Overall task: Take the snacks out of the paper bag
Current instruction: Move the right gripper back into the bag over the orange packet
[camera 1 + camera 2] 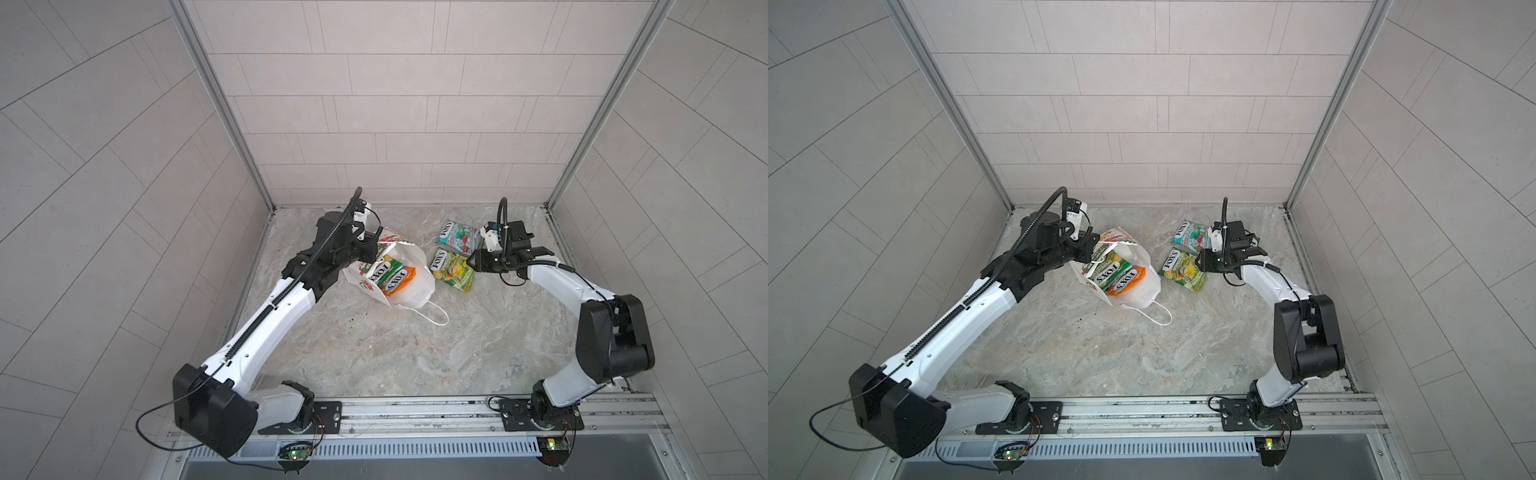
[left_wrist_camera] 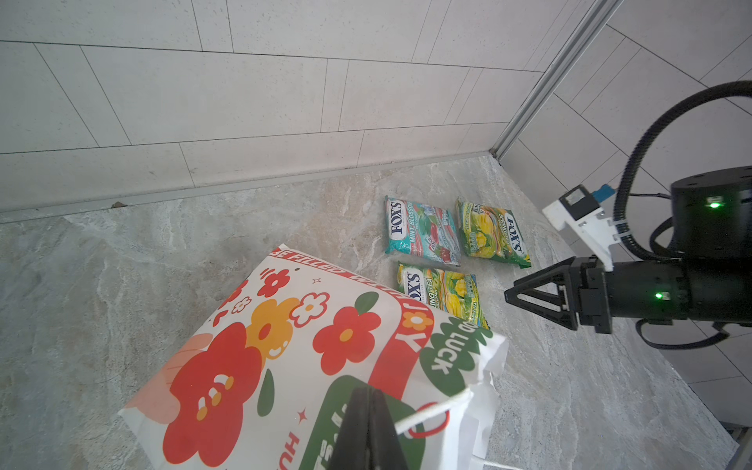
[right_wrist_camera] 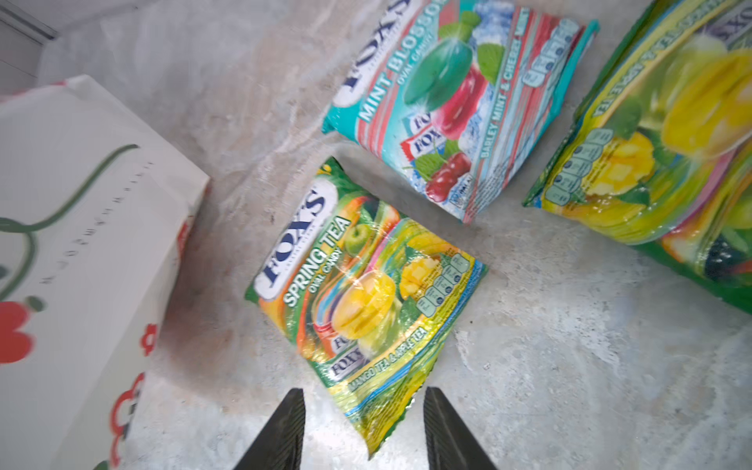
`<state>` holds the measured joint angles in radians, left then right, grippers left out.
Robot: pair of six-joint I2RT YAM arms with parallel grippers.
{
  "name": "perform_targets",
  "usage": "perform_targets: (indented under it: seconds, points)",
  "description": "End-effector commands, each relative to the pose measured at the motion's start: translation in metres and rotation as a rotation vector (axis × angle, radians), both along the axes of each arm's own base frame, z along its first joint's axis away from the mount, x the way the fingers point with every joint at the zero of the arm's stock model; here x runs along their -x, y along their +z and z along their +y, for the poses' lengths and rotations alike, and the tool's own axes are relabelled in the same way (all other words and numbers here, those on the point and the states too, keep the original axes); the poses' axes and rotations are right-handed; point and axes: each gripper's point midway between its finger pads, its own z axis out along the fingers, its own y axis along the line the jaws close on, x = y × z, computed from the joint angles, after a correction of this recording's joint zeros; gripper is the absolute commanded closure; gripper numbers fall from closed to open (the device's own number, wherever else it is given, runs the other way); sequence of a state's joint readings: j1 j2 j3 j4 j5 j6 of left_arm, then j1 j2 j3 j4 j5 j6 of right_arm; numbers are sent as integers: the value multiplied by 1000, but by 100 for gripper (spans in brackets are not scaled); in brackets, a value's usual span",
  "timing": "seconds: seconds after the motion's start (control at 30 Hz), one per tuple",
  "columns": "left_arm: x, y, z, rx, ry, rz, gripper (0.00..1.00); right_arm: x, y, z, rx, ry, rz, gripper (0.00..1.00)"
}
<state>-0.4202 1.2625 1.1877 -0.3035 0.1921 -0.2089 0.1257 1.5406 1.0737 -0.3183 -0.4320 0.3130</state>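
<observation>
On the table, in both top views, the paper bag leans with its mouth open, at least two packets showing inside; a teal packet and a green-yellow packet lie beside it. Left wrist view: the left gripper is clamped on the bag's rim; three packets lie out, counting a second green-yellow packet. Right wrist view: the right gripper has fingers apart over the green-yellow packet's edge, gripping nothing.

The bag sits open on the table, with packets showing in its mouth and the left end effector at its rim. Near it lie a teal packet and a green packet, the right end effector at the green one's edge.
</observation>
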Motion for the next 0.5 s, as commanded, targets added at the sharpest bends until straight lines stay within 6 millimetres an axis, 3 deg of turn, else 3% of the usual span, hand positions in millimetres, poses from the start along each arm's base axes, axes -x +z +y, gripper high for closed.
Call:
perform_targets:
  seconds: [0.0, 0.33, 0.47]
  points:
    - [1, 7, 1, -2, 0, -20, 100, 17, 18, 26, -112, 43, -8, 51]
    - [1, 8, 0, 10, -3, -28, 100, 62, 80, 90, -221, 189, -145, 53]
    - [0, 5, -1, 9, -6, -21, 100, 79, 91, 123, -235, 252, -205, 55]
